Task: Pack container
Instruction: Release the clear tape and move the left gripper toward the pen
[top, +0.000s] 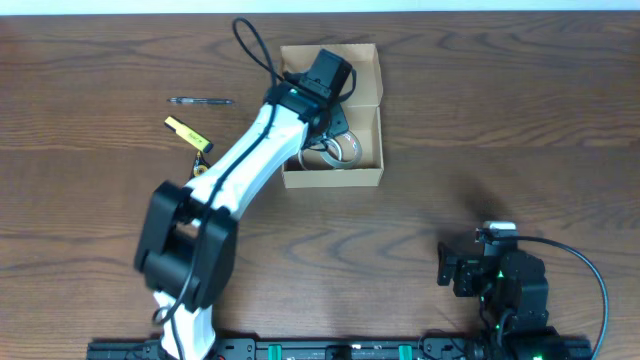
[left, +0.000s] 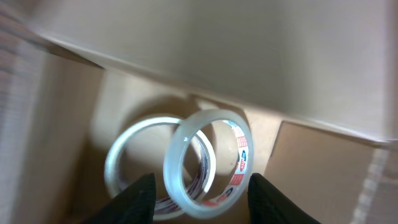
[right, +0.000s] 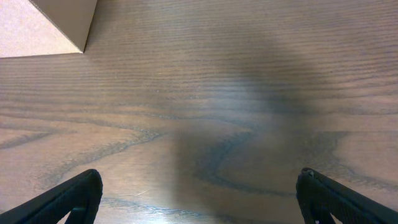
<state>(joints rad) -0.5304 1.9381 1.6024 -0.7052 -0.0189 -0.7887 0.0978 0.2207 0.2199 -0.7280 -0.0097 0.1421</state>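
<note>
The tan cardboard container (top: 367, 60) stands open at the back centre of the table. Two clear tape rolls lie inside its near end (top: 338, 150). My left gripper (top: 335, 112) reaches down into the box. In the left wrist view its fingers (left: 199, 186) are spread, with one tape roll (left: 208, 155) tilted between them and leaning on the second roll (left: 134, 158), which lies flat. I cannot see the fingers pressing on it. My right gripper (top: 455, 272) is open and empty over bare table at the front right (right: 199, 199).
A black pen (top: 200, 101) and a small yellow item (top: 188, 133) lie on the table left of the box. A corner of the box shows at the top left of the right wrist view (right: 43, 25).
</note>
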